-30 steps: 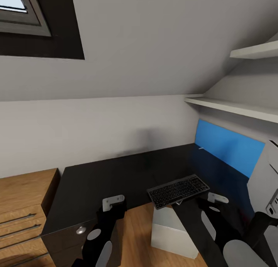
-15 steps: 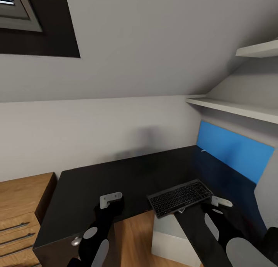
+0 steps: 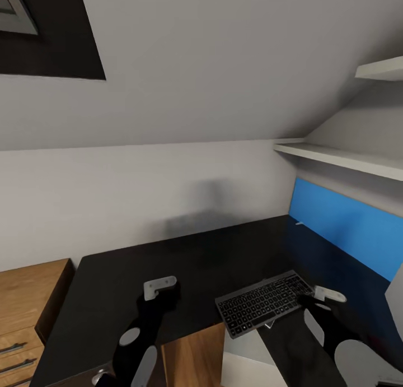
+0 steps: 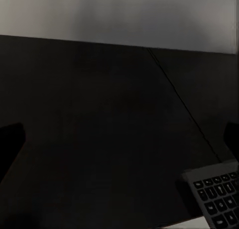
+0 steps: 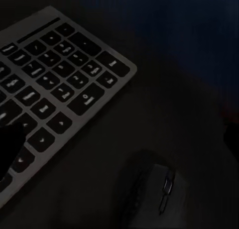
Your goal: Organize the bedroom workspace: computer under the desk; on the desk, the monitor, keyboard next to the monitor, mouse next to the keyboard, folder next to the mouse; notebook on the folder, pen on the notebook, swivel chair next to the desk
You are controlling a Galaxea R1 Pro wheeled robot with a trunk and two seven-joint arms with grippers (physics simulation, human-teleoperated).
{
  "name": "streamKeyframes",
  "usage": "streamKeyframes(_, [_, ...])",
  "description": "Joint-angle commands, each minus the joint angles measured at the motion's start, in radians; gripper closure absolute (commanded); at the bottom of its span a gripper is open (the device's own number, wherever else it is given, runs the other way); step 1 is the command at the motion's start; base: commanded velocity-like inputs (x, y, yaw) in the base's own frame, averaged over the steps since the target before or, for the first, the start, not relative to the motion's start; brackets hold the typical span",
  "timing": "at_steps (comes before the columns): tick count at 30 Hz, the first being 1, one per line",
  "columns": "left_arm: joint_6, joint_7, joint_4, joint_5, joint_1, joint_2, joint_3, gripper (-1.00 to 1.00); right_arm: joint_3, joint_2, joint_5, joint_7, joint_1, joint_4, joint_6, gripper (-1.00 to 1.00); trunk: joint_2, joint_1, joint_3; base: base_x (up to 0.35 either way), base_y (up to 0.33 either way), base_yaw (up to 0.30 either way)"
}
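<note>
The black keyboard (image 3: pixel 263 307) lies at the inner corner of the black L-shaped desk (image 3: pixel 184 264), close to its front edge. My right gripper (image 3: pixel 327 294) hovers just off the keyboard's right end. In the right wrist view it (image 5: pixel 119 139) is open over the keyboard (image 5: pixel 50 79) and a dark mouse (image 5: pixel 154 194) on the desk. My left gripper (image 3: pixel 159 289) hangs open (image 4: pixel 119 139) over bare desk, left of the keyboard (image 4: pixel 214 194). A blue panel (image 3: pixel 350 227) stands on edge against the right wall. A pale slab (image 3: pixel 394 297) at the right edge may be the monitor's back.
A light wood cabinet (image 3: pixel 25 297) with bar handles stands left of the desk. White shelves (image 3: pixel 341 158) jut from the right wall above the blue panel. A pale box (image 3: pixel 246 371) shows under the desk. The ceiling slopes low over the desk's back.
The head camera has moved closer, so the cabinet and window slid left. Both arms have moved forward relative to the keyboard, which has not moved on the desk.
</note>
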Motion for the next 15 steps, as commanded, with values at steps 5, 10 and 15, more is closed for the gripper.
streamKeyframes(5, [0.003, 0.009, -0.023, 0.011, 0.01, 0.0, -0.002, -1.0, 0.0, -0.018, -0.028, -0.003, -0.01, 0.02, 0.0, -1.0, -0.001, 0.0, -0.002, 0.006, 0.0, 0.0])
streamKeyframes(10, [0.003, 0.009, -0.028, 0.012, 0.013, -0.002, -0.002, -1.0, 0.0, -0.035, -0.088, -0.004, -0.019, 0.024, 0.004, -1.0, -0.001, 0.0, -0.002, 0.001, 0.0, 0.0])
streamKeyframes(15, [0.003, 0.009, -0.038, 0.021, 0.014, -0.003, 0.005, -1.0, 0.0, -0.042, -0.158, -0.006, -0.021, 0.024, 0.032, -1.0, -0.001, 0.0, -0.002, 0.0, 0.0, 0.0])
